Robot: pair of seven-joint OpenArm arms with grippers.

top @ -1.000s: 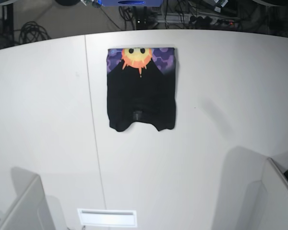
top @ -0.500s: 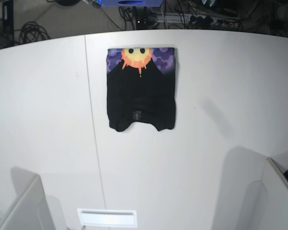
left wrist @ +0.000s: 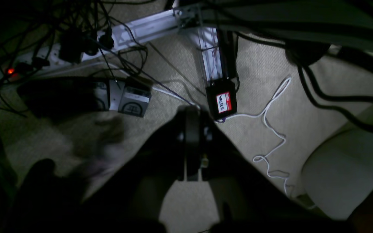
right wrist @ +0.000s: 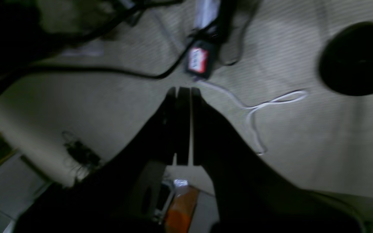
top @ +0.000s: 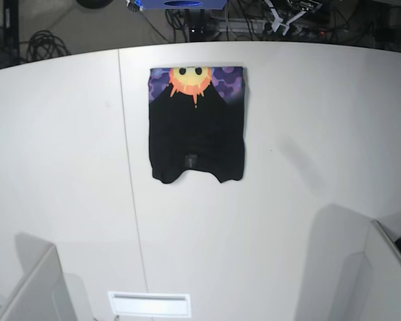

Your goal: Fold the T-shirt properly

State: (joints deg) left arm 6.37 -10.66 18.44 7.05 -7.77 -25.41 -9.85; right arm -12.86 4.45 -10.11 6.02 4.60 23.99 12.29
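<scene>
The large black short-sleeved cloth T-shirt [top: 196,130] is found lying flat on the white tabletop [top: 60,160], toward the far edge and a little left of centre in the base view. It is already gathered into a compact near-square. A strip of orange-yellow sun face on purple camouflage is shown along its far edge; the rest is plain black, with two rounded lobes at the near edge. Its slightly longer axis runs from far edge to near edge.

No arm is seen over the tabletop in the base view. Both wrist views look down onto beige carpeted floor [left wrist: 160,64] strewn with cables. The left fingers [left wrist: 191,142] are pressed together, nothing between them. The right fingers [right wrist: 182,124] are likewise pressed together and empty.

The shirt appears in neither wrist view, so its bearing from either set of fingers cannot be read directly. It is judged to lie well away from both, up on the tabletop. As it sits left of centre in the base view, the right arm is judged the nearer, if any further fold is needed.
</scene>
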